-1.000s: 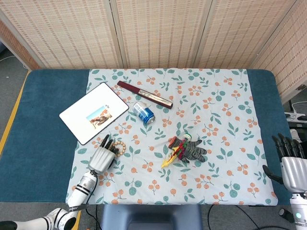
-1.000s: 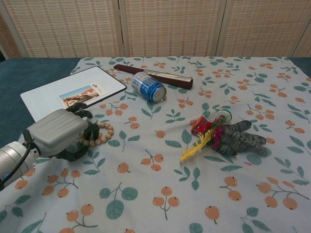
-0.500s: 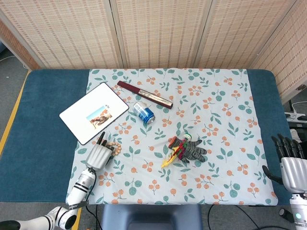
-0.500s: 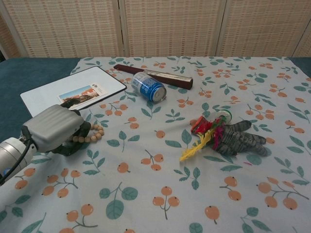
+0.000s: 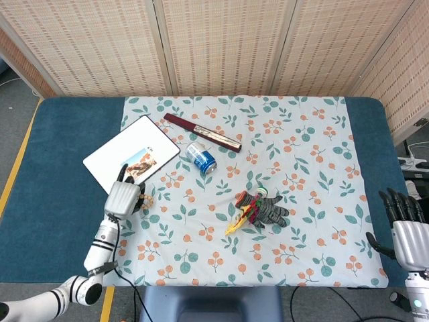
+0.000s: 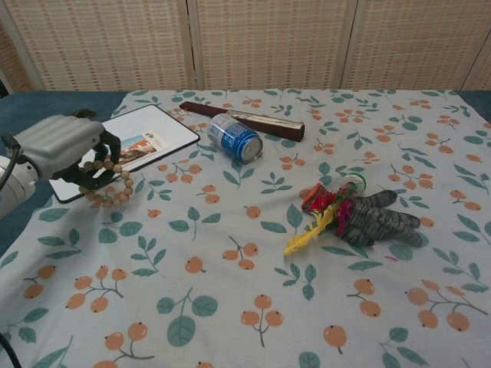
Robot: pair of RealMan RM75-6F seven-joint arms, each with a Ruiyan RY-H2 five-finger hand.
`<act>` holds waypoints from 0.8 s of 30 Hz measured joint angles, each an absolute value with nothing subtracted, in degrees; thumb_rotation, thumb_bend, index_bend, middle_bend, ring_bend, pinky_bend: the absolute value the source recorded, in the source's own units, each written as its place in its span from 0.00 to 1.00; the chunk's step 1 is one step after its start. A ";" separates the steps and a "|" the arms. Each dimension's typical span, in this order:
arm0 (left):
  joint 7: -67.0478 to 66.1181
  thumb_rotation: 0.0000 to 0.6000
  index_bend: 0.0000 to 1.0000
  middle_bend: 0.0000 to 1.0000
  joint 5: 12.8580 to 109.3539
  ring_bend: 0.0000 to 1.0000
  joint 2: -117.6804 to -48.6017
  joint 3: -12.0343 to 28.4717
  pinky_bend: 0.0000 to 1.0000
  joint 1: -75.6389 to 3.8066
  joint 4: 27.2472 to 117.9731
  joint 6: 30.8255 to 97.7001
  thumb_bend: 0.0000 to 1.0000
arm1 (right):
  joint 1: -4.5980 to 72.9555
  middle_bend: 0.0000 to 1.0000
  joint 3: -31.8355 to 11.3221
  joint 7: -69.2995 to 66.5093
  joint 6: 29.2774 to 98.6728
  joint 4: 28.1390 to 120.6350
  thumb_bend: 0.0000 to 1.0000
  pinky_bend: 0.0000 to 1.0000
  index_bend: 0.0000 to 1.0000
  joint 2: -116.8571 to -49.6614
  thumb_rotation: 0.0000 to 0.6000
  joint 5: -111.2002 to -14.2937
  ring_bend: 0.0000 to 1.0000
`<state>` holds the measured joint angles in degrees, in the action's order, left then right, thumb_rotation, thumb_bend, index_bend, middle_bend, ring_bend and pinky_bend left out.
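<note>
- The left hand (image 6: 63, 146) sits at the far left of the chest view, raised above the floral cloth (image 6: 253, 307), with its fingers curled around a string of wooden beads (image 6: 107, 188).
- The beads hang in a loop below the fingers at about 5 o'clock from the palm, clear of the cloth as far as the chest view shows; in the head view the same hand (image 5: 123, 198) shows the beads (image 5: 145, 200) at its 3 o'clock side.
- A white tablet (image 6: 165, 130) with a small picture card on it lies just behind the hand, at its 1 o'clock, and the hand overlaps its near edge.
- A blue can (image 6: 235, 138) lies on its side at 3 o'clock from the tablet, near it but apart.
- A long dark red folded fan (image 6: 245, 120) lies just behind the can, at its 12 o'clock.
- A grey knitted glove (image 6: 380, 221) lies further right with a bunch of red and yellow feathers (image 6: 314, 218) at its 9 o'clock end, touching it.
- The right hand (image 5: 407, 231) shows only in the head view, at the far right off the table's edge, holding nothing, its fingers pointing up and apart.
</note>
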<state>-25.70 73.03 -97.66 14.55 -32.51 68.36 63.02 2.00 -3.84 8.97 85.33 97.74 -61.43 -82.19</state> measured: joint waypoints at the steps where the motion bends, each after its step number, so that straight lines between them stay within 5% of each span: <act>1: -25.55 1.00 0.70 0.74 70.76 0.37 -96.88 15.81 0.01 -32.81 69.25 61.94 0.52 | 2.01 0.00 -3.76 8.84 85.25 97.78 0.20 0.00 0.00 -61.37 0.87 -82.31 0.00; 9: -24.29 1.00 0.70 0.78 42.44 0.43 -89.55 27.79 0.07 -35.68 75.08 54.24 0.71 | 2.26 0.00 -3.43 8.52 84.39 97.90 0.20 0.00 0.00 -61.25 0.87 -82.55 0.00; 14: -22.17 0.85 0.66 0.74 20.75 0.44 -83.90 32.87 0.09 -36.66 78.17 48.15 0.71 | 2.39 0.00 -3.28 8.78 84.14 98.02 0.20 0.00 0.00 -61.38 0.87 -82.75 0.00; 21: -10.54 0.73 0.56 0.66 -9.82 0.42 -74.32 38.49 0.08 -37.15 80.30 29.60 0.70 | 2.40 0.00 -3.08 9.02 84.09 98.25 0.20 0.00 0.00 -61.44 0.87 -83.00 0.00; 24: -4.00 0.74 0.44 0.52 -14.94 0.31 -71.94 40.18 0.07 -36.53 80.33 20.35 0.69 | 2.48 0.00 -3.09 9.09 83.85 98.24 0.20 0.00 0.00 -61.50 0.87 -82.84 0.00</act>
